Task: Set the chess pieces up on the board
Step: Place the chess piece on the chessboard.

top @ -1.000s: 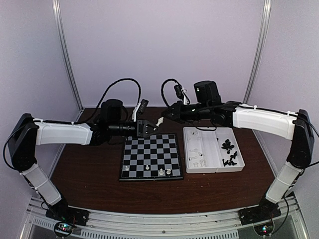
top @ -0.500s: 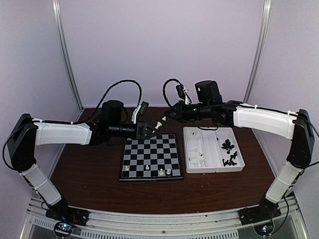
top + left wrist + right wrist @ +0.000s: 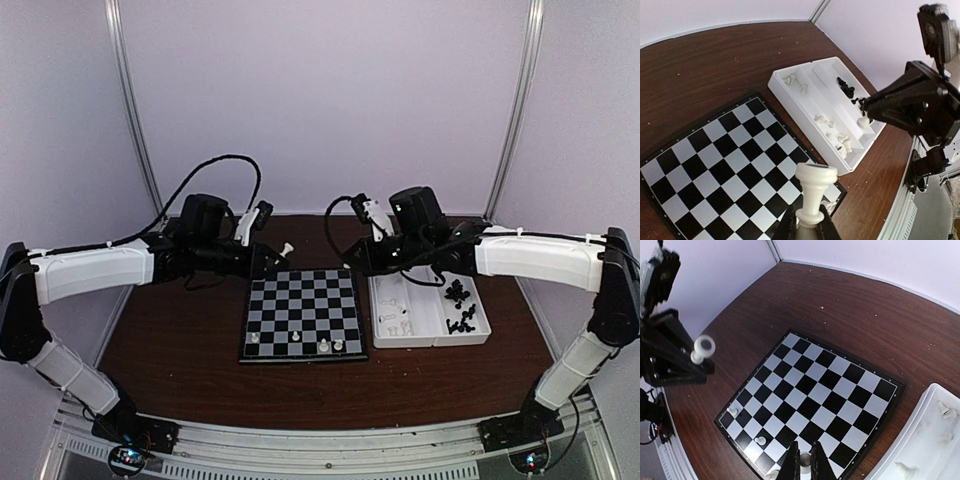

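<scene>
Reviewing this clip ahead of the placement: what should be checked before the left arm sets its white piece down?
1. The white piece is tilted, base up, though clamped in the left gripper: not ok.
2. The right gripper is shut and apart from the left one: ok.
3. The board lies flat with most squares bare; four white pieces stand near its front edge: ok.
4. Kind of held piece, hence its target square: cannot tell.

Both arms wear glossy white plastic shells between matte black joint housings, trailing thin looping black cables and ending in narrow black fingers.
</scene>
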{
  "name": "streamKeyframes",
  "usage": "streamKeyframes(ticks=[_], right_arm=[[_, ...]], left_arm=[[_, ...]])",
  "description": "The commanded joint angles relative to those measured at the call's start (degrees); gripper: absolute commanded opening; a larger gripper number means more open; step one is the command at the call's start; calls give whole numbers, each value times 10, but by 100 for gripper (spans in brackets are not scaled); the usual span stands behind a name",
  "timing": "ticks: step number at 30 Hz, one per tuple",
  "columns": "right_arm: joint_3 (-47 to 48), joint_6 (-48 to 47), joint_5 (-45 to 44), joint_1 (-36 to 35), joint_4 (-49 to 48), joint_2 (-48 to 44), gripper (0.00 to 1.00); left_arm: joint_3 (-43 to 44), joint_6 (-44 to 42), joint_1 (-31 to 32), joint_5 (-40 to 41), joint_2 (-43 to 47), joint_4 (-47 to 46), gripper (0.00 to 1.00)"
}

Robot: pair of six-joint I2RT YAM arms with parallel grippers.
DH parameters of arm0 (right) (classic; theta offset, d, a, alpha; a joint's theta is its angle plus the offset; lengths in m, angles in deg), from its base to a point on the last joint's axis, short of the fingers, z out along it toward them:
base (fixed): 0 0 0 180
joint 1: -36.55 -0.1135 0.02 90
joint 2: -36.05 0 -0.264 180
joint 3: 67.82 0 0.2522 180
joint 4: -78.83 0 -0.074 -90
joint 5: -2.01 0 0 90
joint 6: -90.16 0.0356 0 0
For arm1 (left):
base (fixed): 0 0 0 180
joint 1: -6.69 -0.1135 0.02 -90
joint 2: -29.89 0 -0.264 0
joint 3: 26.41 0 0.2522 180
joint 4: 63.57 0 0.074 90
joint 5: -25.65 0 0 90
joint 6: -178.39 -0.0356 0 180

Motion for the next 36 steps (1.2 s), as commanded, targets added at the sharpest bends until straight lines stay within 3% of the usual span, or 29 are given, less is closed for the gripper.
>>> streamKeyframes(ticks=[1, 14, 27, 36], right_arm=[[-28, -66, -14, -21, -64, 14, 0], [-55, -102, 30, -73, -189, 110, 1], [-2, -109, 11, -147, -191, 181, 1], [10, -112, -21, -162, -200, 203, 0]], left_arm=[[3, -26, -13, 31, 18, 27, 0], [-11, -34, -28, 59, 46, 54, 0], [-16, -23, -50, 142, 80, 109, 0], [-22, -23, -52, 148, 92, 115, 0]])
